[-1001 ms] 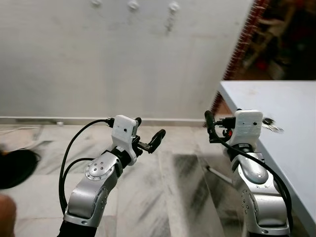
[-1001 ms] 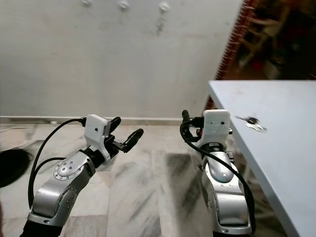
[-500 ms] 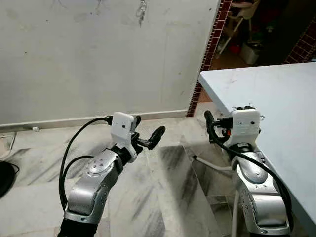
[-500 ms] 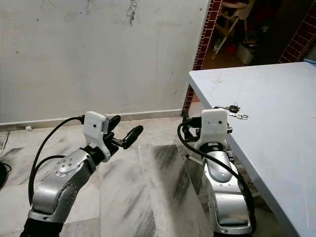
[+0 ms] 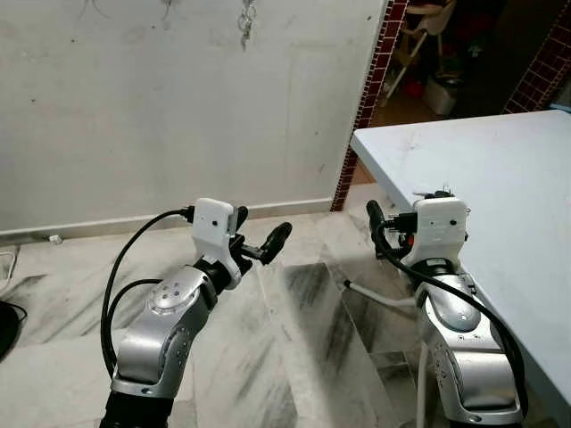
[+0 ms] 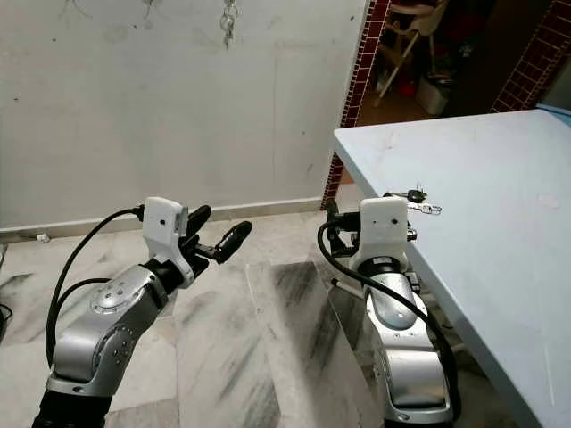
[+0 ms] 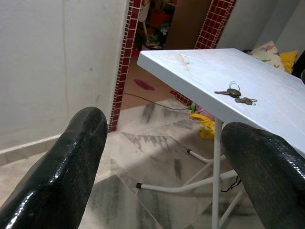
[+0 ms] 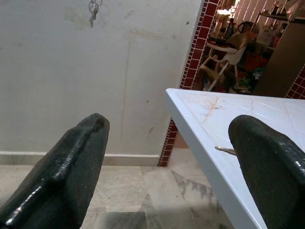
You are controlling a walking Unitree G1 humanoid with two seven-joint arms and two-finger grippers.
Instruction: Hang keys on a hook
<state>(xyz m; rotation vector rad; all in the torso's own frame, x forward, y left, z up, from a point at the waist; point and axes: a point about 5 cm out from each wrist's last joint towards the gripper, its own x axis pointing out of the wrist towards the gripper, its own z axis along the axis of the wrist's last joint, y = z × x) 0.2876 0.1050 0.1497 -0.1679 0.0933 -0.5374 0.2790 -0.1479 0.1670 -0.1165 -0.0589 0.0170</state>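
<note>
While the right gripper [image 8: 167, 157] hangs spread, keys [image 6: 412, 198] lie just beyond (on the table [image 6: 500, 223]).

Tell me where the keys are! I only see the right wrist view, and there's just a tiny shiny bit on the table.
Observer: A bunch of keys lies on the white table, close to its edge, just past the right arm.
Operator: Is my other hand busy?
Observer: No. The left hand is open and holds nothing, out over the marble floor.
</note>
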